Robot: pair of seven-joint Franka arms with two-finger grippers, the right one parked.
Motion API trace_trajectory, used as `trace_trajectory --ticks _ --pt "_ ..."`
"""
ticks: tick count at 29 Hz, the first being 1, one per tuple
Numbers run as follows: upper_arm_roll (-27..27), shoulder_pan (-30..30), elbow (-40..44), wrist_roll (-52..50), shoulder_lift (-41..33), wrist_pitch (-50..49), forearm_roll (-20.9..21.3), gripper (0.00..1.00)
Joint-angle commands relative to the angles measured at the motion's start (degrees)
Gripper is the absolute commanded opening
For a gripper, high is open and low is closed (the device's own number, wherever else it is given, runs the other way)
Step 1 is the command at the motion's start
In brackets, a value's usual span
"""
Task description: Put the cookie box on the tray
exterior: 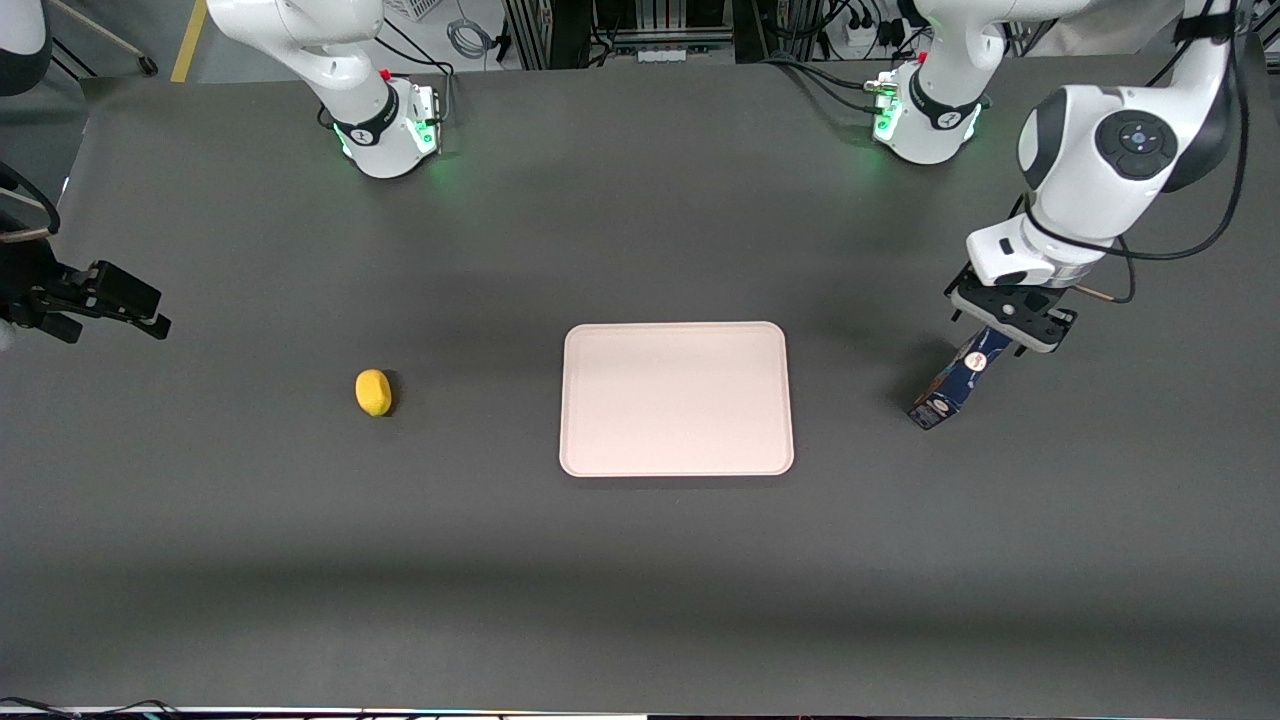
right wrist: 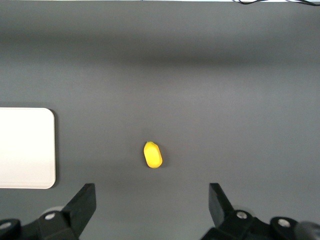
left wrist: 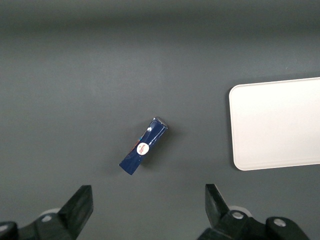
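Toward the parked arm's end of the dark grey table (exterior: pixel 640 560), a small yellow lump (exterior: pixel 373 392) sits alone on the bare mat, well apart from everything else; the right wrist view shows it (right wrist: pixel 153 154) lying on the same grey surface with a corner of the pale tray (right wrist: pixel 26 148) off to one side. Moving along to the middle of the table, the tray (exterior: pixel 676 398) lies flat, a large pinkish-white rectangle with rounded corners and a low rim, and nothing rests on it. Further on, toward the working arm's end, the cookie box (exterior: pixel 958 381) lies on the mat well clear of the tray's edge, a slim navy carton turned at a slant to the tray's sides, its white round logo facing up. In the front view part of the box is covered by the arm's hardware, so only its nearer portion shows. The gripper (exterior: pixel 1008 318) hangs directly over the box, and from the wrist camera the whole box (left wrist: pixel 143 146) is seen lying on the mat below, not touched by anything. The gripper (left wrist: pixel 149 202) has its two dark fingers (left wrist: pixel 80 205) spread wide apart, with bare mat showing between them. The tray's rim (left wrist: pixel 233 125) shows in that same wrist view, apart from the box.
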Motion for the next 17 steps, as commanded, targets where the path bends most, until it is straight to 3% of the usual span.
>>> trace_trajectory --ticks 1,7,17 --pt "0.27 -0.19 0.76 0.71 0.10 0.30 0.33 0.15" --pt "0.27 -0.19 2.17 0.54 -0.86 -1.10 0.33 0.15" --pt "-0.17 -0.36 9.28 -1.57 -5.78 -17.09 0.25 0.15"
